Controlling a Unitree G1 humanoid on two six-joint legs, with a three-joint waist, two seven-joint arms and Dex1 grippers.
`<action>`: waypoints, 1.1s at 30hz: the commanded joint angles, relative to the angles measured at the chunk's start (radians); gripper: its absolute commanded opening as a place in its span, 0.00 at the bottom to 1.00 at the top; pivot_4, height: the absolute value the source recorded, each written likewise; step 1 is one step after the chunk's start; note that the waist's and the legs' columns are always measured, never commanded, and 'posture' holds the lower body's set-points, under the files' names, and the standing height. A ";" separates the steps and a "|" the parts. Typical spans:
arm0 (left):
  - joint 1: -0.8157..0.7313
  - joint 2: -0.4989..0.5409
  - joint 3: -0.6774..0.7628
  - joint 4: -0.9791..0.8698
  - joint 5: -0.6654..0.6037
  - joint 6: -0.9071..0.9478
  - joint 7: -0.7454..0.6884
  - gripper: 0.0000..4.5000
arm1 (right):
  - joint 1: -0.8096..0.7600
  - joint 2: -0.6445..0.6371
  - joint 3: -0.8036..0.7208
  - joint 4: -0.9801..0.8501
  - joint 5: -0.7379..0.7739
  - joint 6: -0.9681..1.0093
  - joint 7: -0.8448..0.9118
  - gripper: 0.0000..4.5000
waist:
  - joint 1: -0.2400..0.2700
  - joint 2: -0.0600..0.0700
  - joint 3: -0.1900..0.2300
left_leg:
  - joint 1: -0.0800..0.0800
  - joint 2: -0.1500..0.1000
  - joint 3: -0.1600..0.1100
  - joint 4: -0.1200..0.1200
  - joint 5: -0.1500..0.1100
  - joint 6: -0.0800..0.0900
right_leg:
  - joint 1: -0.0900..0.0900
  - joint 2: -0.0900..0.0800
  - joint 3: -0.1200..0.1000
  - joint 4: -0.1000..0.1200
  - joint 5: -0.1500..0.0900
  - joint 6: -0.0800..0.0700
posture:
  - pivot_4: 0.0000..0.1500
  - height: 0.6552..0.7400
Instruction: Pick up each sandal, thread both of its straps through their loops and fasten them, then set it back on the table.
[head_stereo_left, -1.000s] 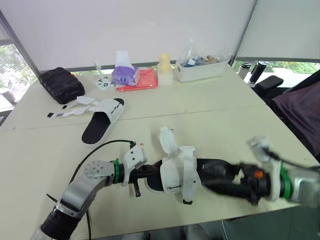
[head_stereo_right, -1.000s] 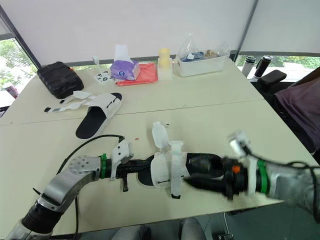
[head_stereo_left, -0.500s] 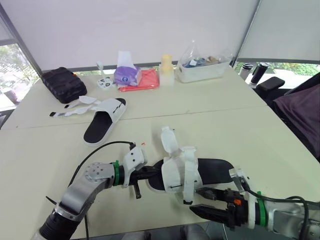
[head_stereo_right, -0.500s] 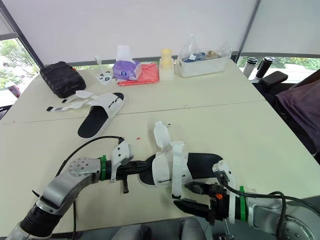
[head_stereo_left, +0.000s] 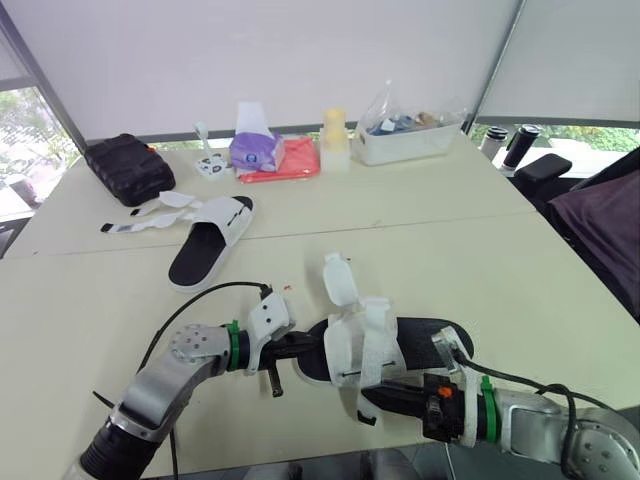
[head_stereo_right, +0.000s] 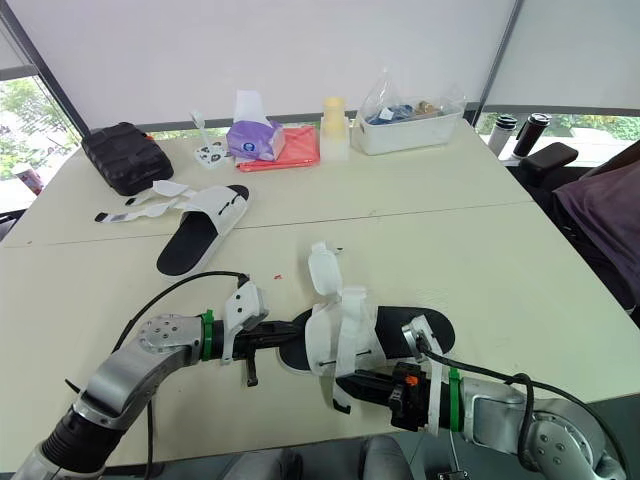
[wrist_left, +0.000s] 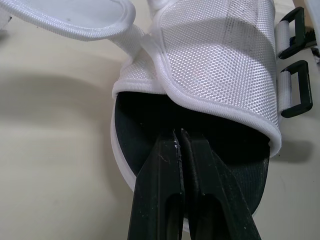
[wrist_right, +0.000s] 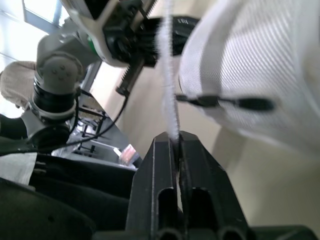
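near sandal (head_stereo_left: 425, 333): white upper, black insole, at the front edge of the table (head_stereo_left: 480, 250), between the two grippers. left gripper (head_stereo_left: 300, 350): fingers pressed together at the sandal's open end, apparently nipping the sole's rim, though the contact is hard to make out. right gripper (wrist_right: 175, 137): fingers closed, pinching the free end of one white strap (head_stereo_left: 375, 345), which runs over the upper and hangs down its near side. second strap (head_stereo_left: 338, 280): standing up, loose. two black loops (wrist_left: 295, 87): on the upper's side, nothing threaded. far sandal (head_stereo_left: 208, 238): flat on the table's far left, straps spread open, well apart from both grippers. behind it: black pouch (head_stereo_left: 122, 168), tissue pack (head_stereo_left: 252, 148), clear bin (head_stereo_left: 405, 140).
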 joint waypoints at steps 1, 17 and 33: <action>-0.013 0.001 0.004 -0.015 -0.004 -0.006 -0.001 0.03 | -0.050 -0.052 -0.100 -0.029 0.171 0.033 0.034 0.01 | -0.001 0.000 0.000 | 0.000 0.000 0.000 0.000 0.000 0.000 | 0.000 0.000 0.000 0.000 0.000 0.000 | 1.00 1.00; -0.018 -0.005 -0.024 -0.012 0.033 -0.040 0.002 0.03 | -0.620 -0.099 0.087 0.389 -0.007 0.208 0.349 0.01 | -0.002 0.000 0.000 | -0.005 -0.002 0.002 0.000 0.002 -0.003 | -0.005 -0.003 0.001 -0.001 0.000 0.000 | 1.00 1.00; 0.007 -0.002 -0.026 -0.008 0.035 -0.062 0.013 0.03 | -0.613 -0.058 0.129 0.388 -0.225 0.226 0.480 0.01 | 0.000 0.000 0.000 | -0.014 -0.002 0.001 0.001 0.002 -0.004 | -0.015 -0.003 0.000 0.001 0.001 -0.001 | 1.00 1.00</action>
